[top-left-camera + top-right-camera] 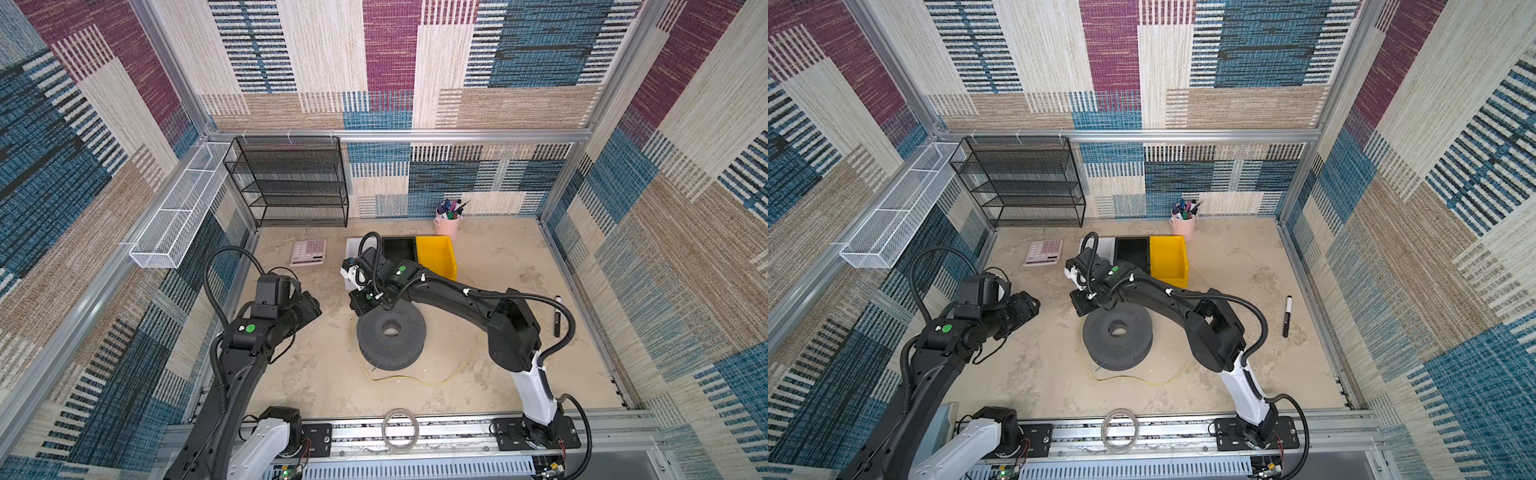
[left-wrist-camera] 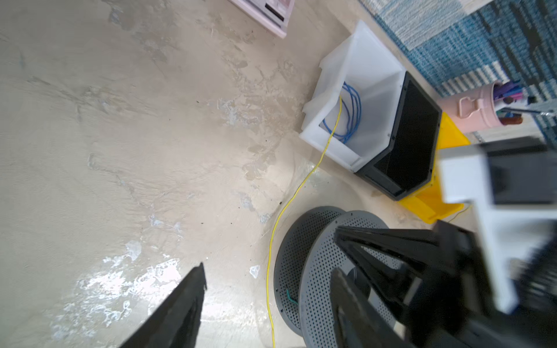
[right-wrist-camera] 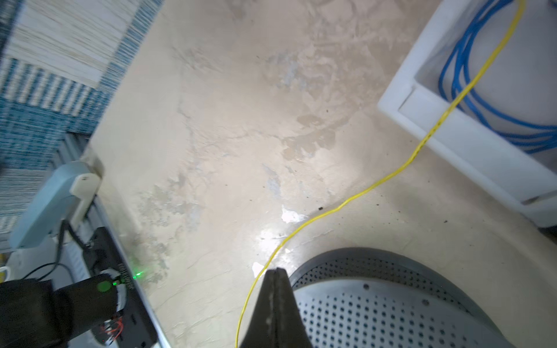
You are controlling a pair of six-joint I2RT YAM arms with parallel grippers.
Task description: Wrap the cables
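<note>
A thin yellow cable (image 1: 399,379) (image 1: 1125,379) trails from the white bin (image 2: 370,60) across the table and loops around the front of a grey perforated spool (image 1: 390,336). A blue cable (image 2: 352,114) (image 3: 464,60) lies coiled inside that bin. My right gripper (image 3: 275,271) is shut at the spool's far-left rim. The yellow cable (image 3: 361,192) passes right beside its tip, and I see nothing between the jaws. My left gripper (image 2: 271,301) (image 1: 311,309) is open and empty, to the left of the spool.
A black bin (image 1: 399,247) and a yellow bin (image 1: 436,253) stand beside the white one. A pink pen cup (image 1: 448,222), pink calculator (image 1: 308,251) and black mesh shelf (image 1: 291,183) are at the back. A marker (image 1: 557,316) lies right. A pale tubing hoop (image 1: 400,428) rests on the front rail.
</note>
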